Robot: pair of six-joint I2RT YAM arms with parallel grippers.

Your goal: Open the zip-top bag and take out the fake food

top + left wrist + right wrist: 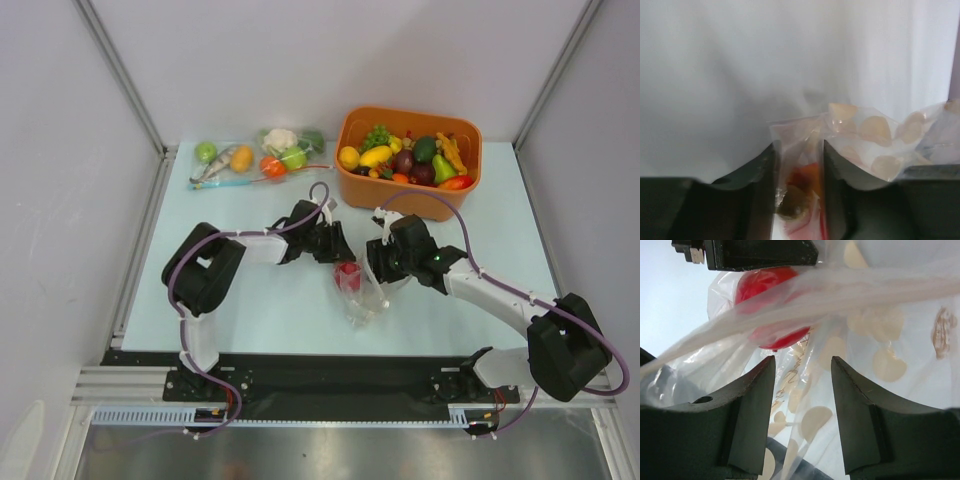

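The zip-top bag (362, 296), clear crinkly plastic with pale printed spots, hangs between my two grippers at mid-table. A round red fruit (348, 276) sits inside it near the top; it also shows in the right wrist view (772, 305). My left gripper (338, 252) is closing on the bag's upper edge, with the film bunched between its fingers (799, 170). Red-orange fruit (807, 177) and a darker round shape show through the film below. My right gripper (378, 265) is open, and loose bag film (805, 405) passes between its spread jaws. The yellow-orange fruits are not clearly visible.
An orange bin (400, 197) full of fake fruit and vegetables stands at the back right, just behind the grippers. Other clear bags (250, 160) with a green ball, fish, cauliflower and more lie at the back left. Grey walls enclose the table.
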